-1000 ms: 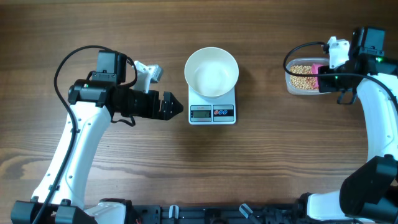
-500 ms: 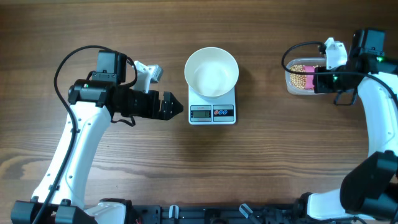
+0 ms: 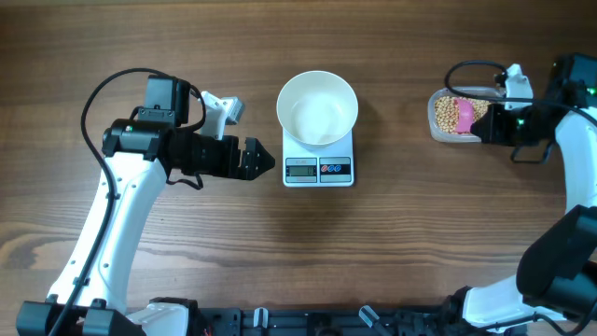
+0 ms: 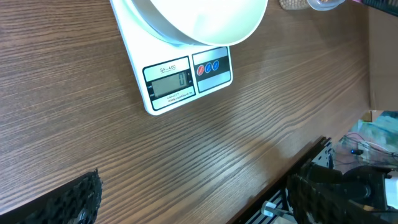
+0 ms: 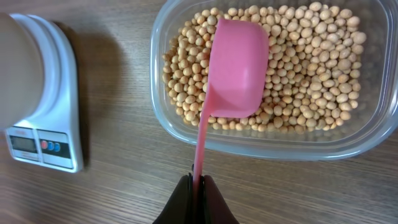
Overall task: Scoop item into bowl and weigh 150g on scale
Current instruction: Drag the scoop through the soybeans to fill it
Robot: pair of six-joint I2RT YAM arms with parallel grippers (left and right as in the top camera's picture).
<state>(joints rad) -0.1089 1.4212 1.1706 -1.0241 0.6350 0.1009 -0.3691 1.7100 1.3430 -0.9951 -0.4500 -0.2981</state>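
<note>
The white bowl (image 3: 317,108) sits on the white scale (image 3: 318,168) at mid-table and looks empty. At the far right, tan beans (image 3: 452,114) fill a clear tub (image 3: 437,131). My right gripper (image 5: 198,186) is shut on the thin handle of a pink scoop (image 5: 236,68), whose head rests on the beans (image 5: 311,56) inside the tub (image 5: 261,144). In the overhead view the right gripper (image 3: 492,128) is at the tub's right side. My left gripper (image 3: 266,161) hovers open just left of the scale (image 4: 186,78), with nothing between its fingers (image 4: 78,199).
The scale's display (image 4: 169,84) faces the table's front edge, with three buttons (image 4: 208,67) beside it. Bare wooden table (image 3: 401,233) lies between the scale and the tub. The table's front edge (image 4: 298,162) runs well clear of the left gripper.
The right gripper has turned almost in place, with the scoop head on the beans. The left arm has not moved.
</note>
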